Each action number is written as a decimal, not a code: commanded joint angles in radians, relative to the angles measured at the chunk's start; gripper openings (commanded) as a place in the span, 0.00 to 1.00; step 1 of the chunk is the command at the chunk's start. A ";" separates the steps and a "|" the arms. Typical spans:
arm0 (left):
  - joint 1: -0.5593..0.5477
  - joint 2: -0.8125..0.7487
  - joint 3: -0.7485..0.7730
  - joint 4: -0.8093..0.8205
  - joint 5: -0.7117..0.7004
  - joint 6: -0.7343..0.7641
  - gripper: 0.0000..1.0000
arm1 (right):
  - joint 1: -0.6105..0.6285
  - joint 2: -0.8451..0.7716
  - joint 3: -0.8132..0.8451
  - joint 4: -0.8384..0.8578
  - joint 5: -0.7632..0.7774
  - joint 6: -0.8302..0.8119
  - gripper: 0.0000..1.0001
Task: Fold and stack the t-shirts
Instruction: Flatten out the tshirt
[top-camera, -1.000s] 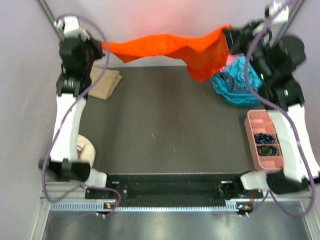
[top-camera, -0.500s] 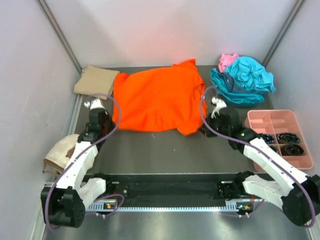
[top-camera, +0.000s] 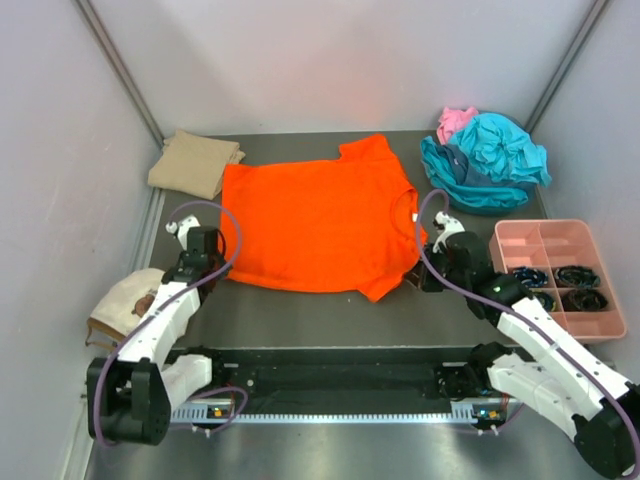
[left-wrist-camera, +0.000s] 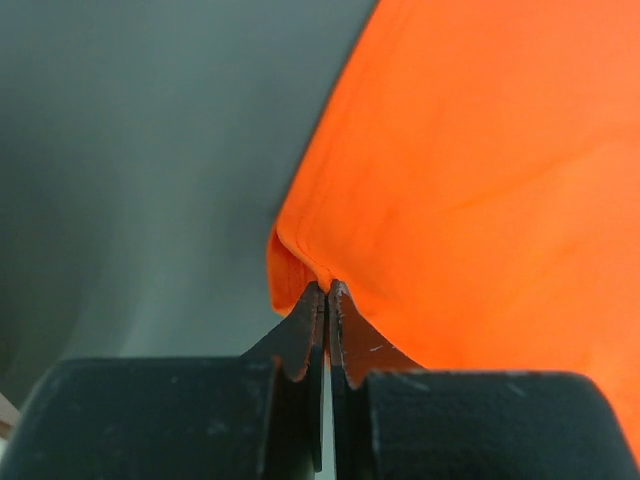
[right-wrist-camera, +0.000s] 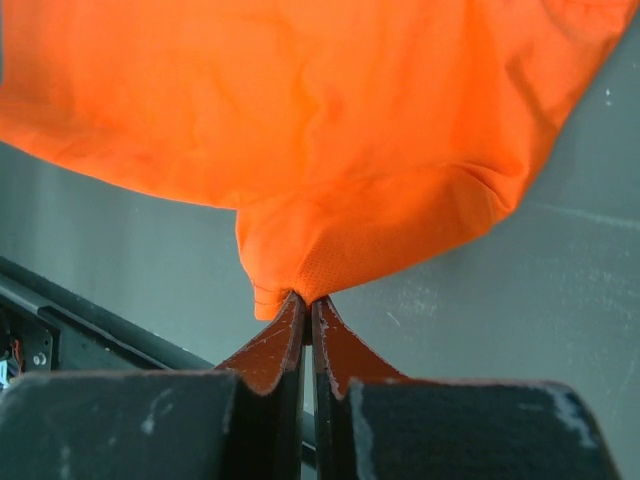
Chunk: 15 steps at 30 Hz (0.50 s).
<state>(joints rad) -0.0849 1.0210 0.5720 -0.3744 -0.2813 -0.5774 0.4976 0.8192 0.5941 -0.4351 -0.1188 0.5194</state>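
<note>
The orange shirt (top-camera: 315, 225) lies spread flat on the table (top-camera: 330, 320), collar toward the right. The left gripper (left-wrist-camera: 325, 292) has its fingers pressed together on a fold of the shirt's left edge. The right gripper (right-wrist-camera: 305, 300) is likewise closed, pinching a puckered corner at the shirt's near right side. Both sit low at the cloth. Just off the shirt's far left corner lies a folded tan shirt (top-camera: 195, 163). To its far right is a heap of teal shirts (top-camera: 490, 160) with a pink shirt (top-camera: 455, 120) behind. A pink tray (top-camera: 520, 235) sits right of the shirt, and a cream cap (top-camera: 120, 305) lies well off its near left.
</note>
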 joint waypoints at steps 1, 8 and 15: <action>0.002 0.062 0.052 -0.012 -0.064 -0.027 0.00 | 0.012 0.001 -0.001 -0.054 0.033 0.044 0.00; 0.002 0.056 0.043 -0.040 -0.078 -0.047 0.00 | 0.010 0.034 0.041 -0.197 0.028 0.085 0.00; 0.002 0.022 0.032 -0.075 -0.075 -0.055 0.00 | 0.012 0.055 0.056 -0.258 0.047 0.088 0.00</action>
<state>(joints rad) -0.0849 1.0817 0.5869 -0.4305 -0.3347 -0.6113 0.4976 0.8654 0.5987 -0.6518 -0.0937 0.5888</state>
